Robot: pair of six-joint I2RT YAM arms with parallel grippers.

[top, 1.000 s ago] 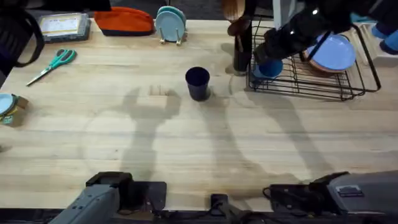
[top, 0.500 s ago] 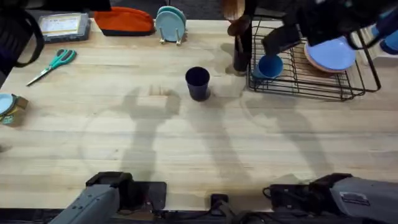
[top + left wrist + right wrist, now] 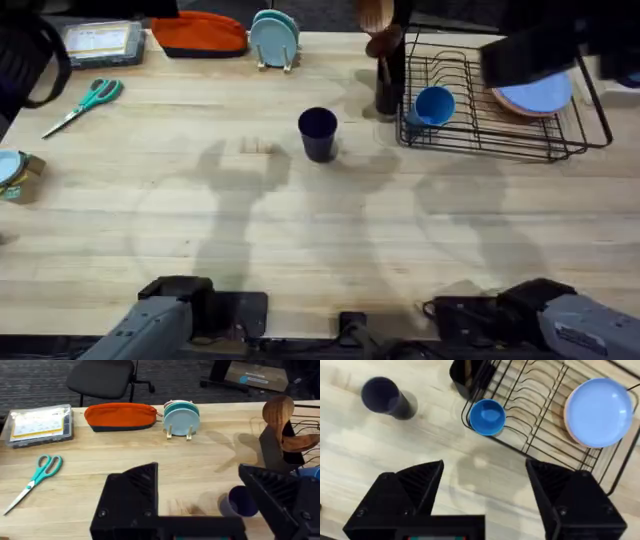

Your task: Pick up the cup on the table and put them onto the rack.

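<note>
Two small handleless plastic cups sit in different places: the bright blue cup (image 3: 434,105) stands upright, mouth up, in the near-left corner of the large black wire dish rack (image 3: 520,140), at about 2 o'clock on the pale wooden table (image 3: 300,220); the dark navy cup (image 3: 318,133) stands upright on the bare wood near 12 o'clock of centre, well apart from the rack.

The right gripper (image 3: 482,495) hangs above the table's edge of the rack with its two black fingers spread wide and nothing between them — seen from its wrist camera, the blue cup lies just inside the wire rim and the navy one off to the side. The left gripper (image 3: 200,505) is likewise wide open and empty, raised well above table height.

One pale blue round plate (image 3: 540,92) lies flat in the rack over a peach-coloured one. One tall dark utensil holder (image 3: 388,85) with wooden spoons stands just beside the rack's left end. Along the far edge at 11 o'clock: one small stand of teal plates (image 3: 275,38), one orange pouch (image 3: 200,33), one clear plastic box (image 3: 100,42). One pair of teal-handled scissors (image 3: 85,102) lies at 10 o'clock.
</note>
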